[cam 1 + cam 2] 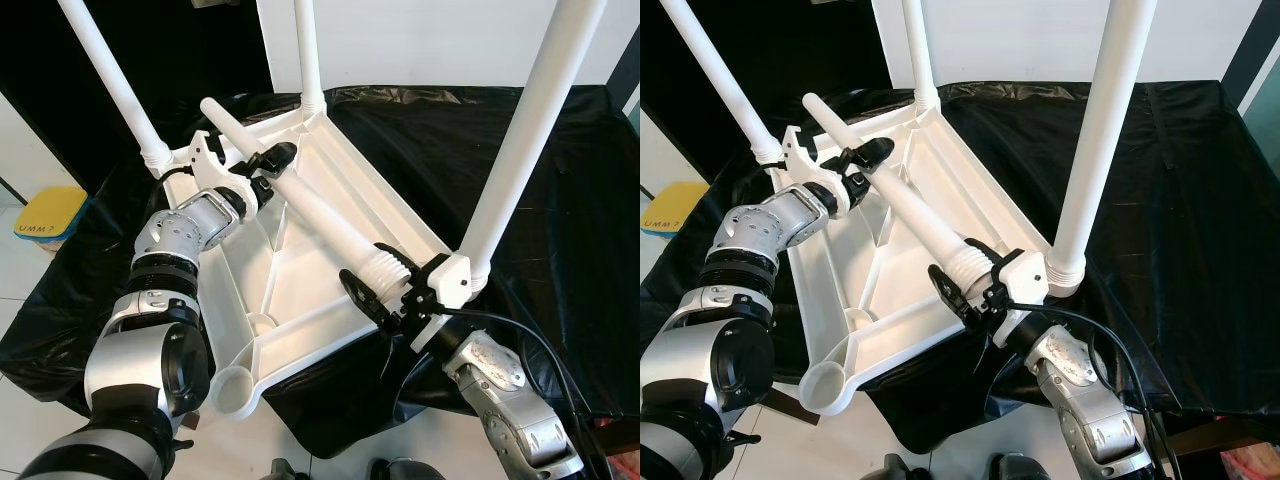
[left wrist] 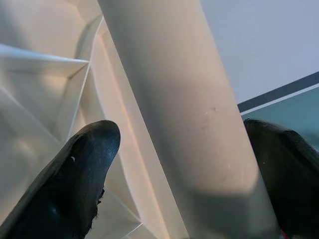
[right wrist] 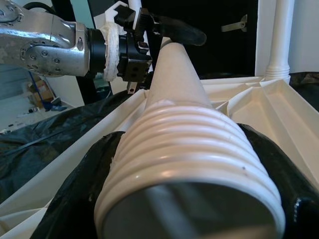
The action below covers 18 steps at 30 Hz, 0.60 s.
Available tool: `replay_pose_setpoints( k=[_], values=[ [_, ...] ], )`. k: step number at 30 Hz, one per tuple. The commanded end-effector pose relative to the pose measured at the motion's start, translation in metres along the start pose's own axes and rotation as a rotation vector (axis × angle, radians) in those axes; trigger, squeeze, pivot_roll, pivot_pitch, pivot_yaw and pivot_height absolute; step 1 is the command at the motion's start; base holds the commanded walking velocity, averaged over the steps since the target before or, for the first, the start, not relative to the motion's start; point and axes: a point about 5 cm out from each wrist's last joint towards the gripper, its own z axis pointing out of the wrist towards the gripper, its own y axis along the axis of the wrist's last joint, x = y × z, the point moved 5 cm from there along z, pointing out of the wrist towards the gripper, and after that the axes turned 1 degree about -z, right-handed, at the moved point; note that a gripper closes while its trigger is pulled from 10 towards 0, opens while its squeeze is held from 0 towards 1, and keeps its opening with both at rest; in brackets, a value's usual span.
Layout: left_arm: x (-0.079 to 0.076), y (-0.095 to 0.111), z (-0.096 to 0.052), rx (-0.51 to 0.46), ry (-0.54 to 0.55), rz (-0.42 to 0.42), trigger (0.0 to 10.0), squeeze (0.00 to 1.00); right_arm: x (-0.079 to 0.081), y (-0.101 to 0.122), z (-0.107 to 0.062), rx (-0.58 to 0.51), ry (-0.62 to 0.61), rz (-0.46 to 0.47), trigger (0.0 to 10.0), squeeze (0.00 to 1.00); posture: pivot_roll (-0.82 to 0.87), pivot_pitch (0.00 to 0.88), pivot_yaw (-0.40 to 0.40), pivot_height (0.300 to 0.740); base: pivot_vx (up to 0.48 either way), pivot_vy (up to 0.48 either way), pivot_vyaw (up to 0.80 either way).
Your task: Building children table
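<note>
The white moulded-plastic children's table top (image 1: 330, 215) lies upside down on the worktop (image 1: 560, 190), ribbed underside up, so that its corner sockets face upward to take legs. Three long white plastic tube legs already stand in corners: one at the worktop's far-left side (image 1: 110, 80), one at the far middle (image 1: 308, 55), one towards its near-right edge (image 1: 530, 130). The open round socket (image 1: 233, 390) at the corner overhanging the worktop's near edge is still bare, so the judgement is that the fourth leg belongs there.

That loose white tube leg (image 1: 300, 200) lies slantwise across the underside, carried only at its threaded end. The left tool (image 1: 262, 172) has its two black fingers either side of the smooth shaft near the far end; the left wrist view shows a finger (image 2: 84, 169) flanking the tube, with a clear gap between them. The right tool (image 1: 385, 290) pinches the leg at its ribbed threaded end (image 3: 189, 149), the end that, by my reckoning, has to be steered into the socket and turned.

The worktop is draped in crinkled glossy black plastic sheeting (image 1: 450, 130), which hangs over the near edge. Behind is a white wall (image 1: 420, 40) and a dark panel (image 1: 120, 40) to the left; a yellow flat object (image 1: 48, 212) lies on the pale floor beyond the worktop's left edge.
</note>
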Motion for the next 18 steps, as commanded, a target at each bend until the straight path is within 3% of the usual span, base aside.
replay_pose_setpoints(
  k=[1, 5, 6, 7, 8, 18],
  values=[
    [-0.001, -0.002, -0.002, 0.011, -0.072, 0.000, 10.0, 0.00, 0.006, 0.003, 0.002, -0.022, 0.027, 0.006, 10.0, 0.00, -0.23, 0.084, 0.091, 0.740, 0.000, 0.000, 0.00],
    [-0.002, 0.000, -0.002, 0.002, -0.076, -0.005, 10.0, 0.00, 0.009, 0.002, 0.002, -0.017, 0.042, 0.012, 10.0, 0.00, -0.23, 0.083, 0.091, 0.740, 0.000, 0.000, 0.00],
    [-0.004, 0.003, -0.001, -0.013, -0.084, -0.018, 7.5, 0.00, 0.011, 0.000, 0.001, -0.010, 0.056, 0.017, 10.0, 0.00, -0.23, 0.083, 0.091, 0.740, 0.000, 0.000, 0.00],
    [-0.004, 0.003, -0.001, -0.013, -0.084, -0.018, 7.5, 0.00, 0.011, 0.000, 0.001, -0.010, 0.056, 0.017, 10.0, 0.00, -0.23, 0.083, 0.091, 0.740, 0.000, 0.000, 0.00],
    [-0.007, 0.006, -0.001, -0.024, -0.097, -0.033, 0.0, 0.00, 0.012, -0.001, 0.000, -0.002, 0.066, 0.019, 10.0, 0.00, -0.23, 0.085, 0.093, 0.740, 0.000, 0.000, 0.00],
    [-0.019, 0.014, 0.000, -0.059, -0.160, -0.103, 0.0, 0.00, 0.012, -0.006, -0.002, 0.020, 0.076, 0.023, 10.0, 0.00, -0.24, 0.095, 0.088, 0.740, 0.000, 0.000, 0.00]
  ],
)
